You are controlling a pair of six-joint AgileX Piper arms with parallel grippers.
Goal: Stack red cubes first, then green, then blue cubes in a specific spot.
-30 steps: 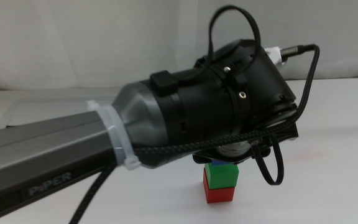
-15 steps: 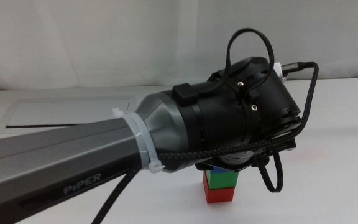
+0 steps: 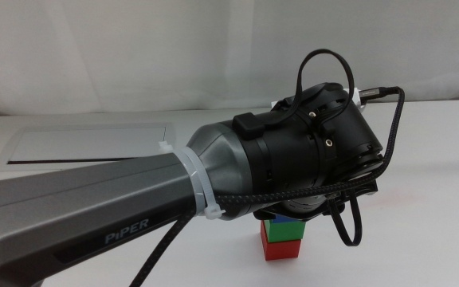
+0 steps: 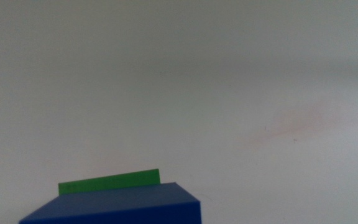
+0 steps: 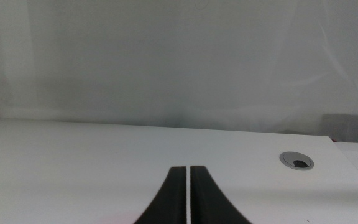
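L arm reaches in across the worktop (image 3: 429,135) from its left side; the wrist bulk sits right over the stack near the front edge, a bit right of centre; red cube (image 3: 280,248) rests on the worktop, green cube (image 3: 284,229) sits on top of it, blue cube (image 3: 278,216) on top of green, only a thin sliver of blue showing under the wrist in the middle view; left claw itself is hidden behind the wrist housing there, and the L wrist view shows no jaws at all, just the blue cube (image 4: 120,205) close up w/ a strip of green cube (image 4: 109,183) behind it, so can't tell whether the claw grips blue or is spread; blue looks a little offset from green in the wrist view, edges not flush; black braided cable (image 3: 357,187) loops round the wrist and hangs beside the stack; long grey-framed panel (image 3: 86,146) lies toward the back-left of the worktop, well apart from the cubes; right claw (image 5: 187,186) waits off to the side, jaws pressed together w/ only a hairline gap, nothing btwn them; round grey grommet hole (image 5: 296,160) in the worktop ahead of it
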